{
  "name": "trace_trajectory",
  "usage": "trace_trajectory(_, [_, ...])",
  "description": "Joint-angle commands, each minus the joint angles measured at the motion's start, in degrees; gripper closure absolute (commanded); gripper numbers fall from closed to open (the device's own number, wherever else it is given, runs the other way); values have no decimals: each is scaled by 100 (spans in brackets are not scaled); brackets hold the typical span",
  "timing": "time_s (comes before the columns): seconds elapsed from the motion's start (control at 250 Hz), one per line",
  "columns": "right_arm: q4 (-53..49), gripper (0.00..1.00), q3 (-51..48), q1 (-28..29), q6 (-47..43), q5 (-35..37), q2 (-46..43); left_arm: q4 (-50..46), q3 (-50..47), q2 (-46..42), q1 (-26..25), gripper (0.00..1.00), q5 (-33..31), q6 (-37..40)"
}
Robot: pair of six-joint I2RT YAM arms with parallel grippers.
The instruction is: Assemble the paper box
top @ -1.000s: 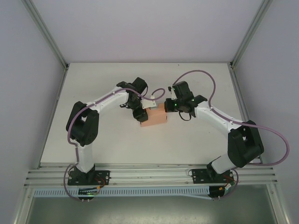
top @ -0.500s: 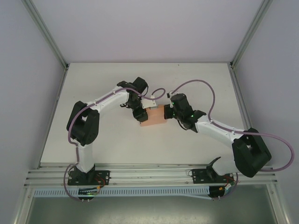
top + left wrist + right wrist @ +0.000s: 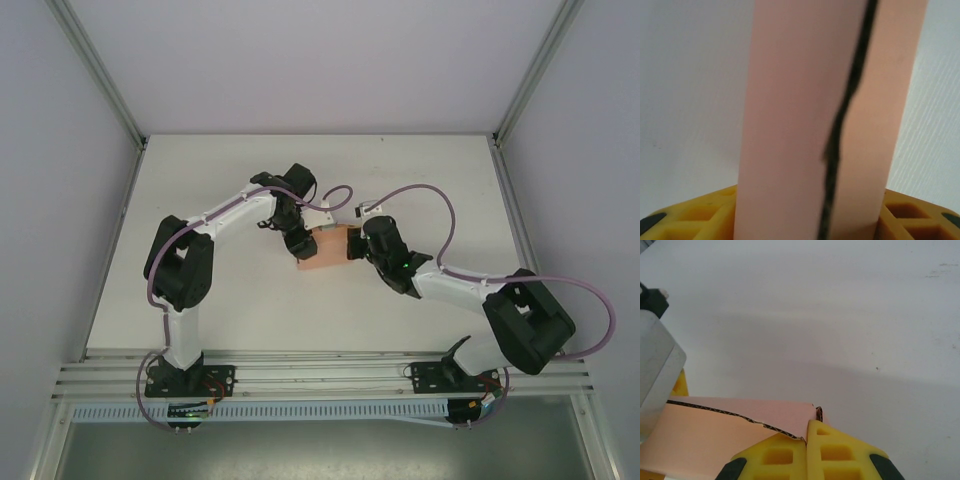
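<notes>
Paper box (image 3: 323,246) sits mid-table (image 3: 220,170), its left end still pinched by the left gripper (image 3: 298,245); since a second ago the right arm has swung lower, and the right gripper (image 3: 355,243) is now closed on the box's right edge.

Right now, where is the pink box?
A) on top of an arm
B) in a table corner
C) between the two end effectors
C: the paper box lies with the left end effector at one end and the right end effector at the other.
</notes>
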Motion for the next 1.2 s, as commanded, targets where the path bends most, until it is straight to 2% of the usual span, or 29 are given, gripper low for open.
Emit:
trace_trajectory(0.0, [-1488, 100, -536, 314, 89, -1011, 570, 476, 155, 151, -28, 45, -14, -142])
trace_trajectory(0.1, [-1527, 100, -532, 315, 83, -956, 530, 527, 145, 112, -33, 44, -36, -149])
trace_trajectory(0.16, [-1592, 100, -492, 315, 81, -876, 464, 555, 131, 69, -31, 40, -42, -167])
trace_trajectory(0.232, [-1697, 100, -421, 315, 54, -815, 381, 558, 113, 3, -28, 31, -10, -194])
trace_trajectory(0.488, [-2117, 100, -212, 324, 133, -487, 195, 749, -80, -292, -31, 16, 156, -325])
trace_trajectory(0.52, [-2179, 100, -164, 333, 154, -430, 162, 773, -111, -337, -29, 13, 172, -326])
trace_trajectory(0.536, [-2204, 100, -146, 345, 179, -407, 142, 805, -129, -361, -28, 5, 168, -327])
trace_trajectory(0.552, [-2226, 100, -124, 334, 198, -396, 117, 827, -143, -386, -24, 2, 166, -326])
trace_trajectory(0.907, [-2636, 100, 242, 364, 247, -367, -65, 1462, -764, -1392, -28, 2, 83, -706])
trace_trajectory(0.991, [-2643, 100, 241, 368, 256, -367, -72, 1524, -824, -1654, -14, 2, -118, -1069])
trace_trajectory(1.195, [-2933, 100, 410, 386, 399, -270, -71, 1438, -1213, -2105, 157, 2, -990, -2518])
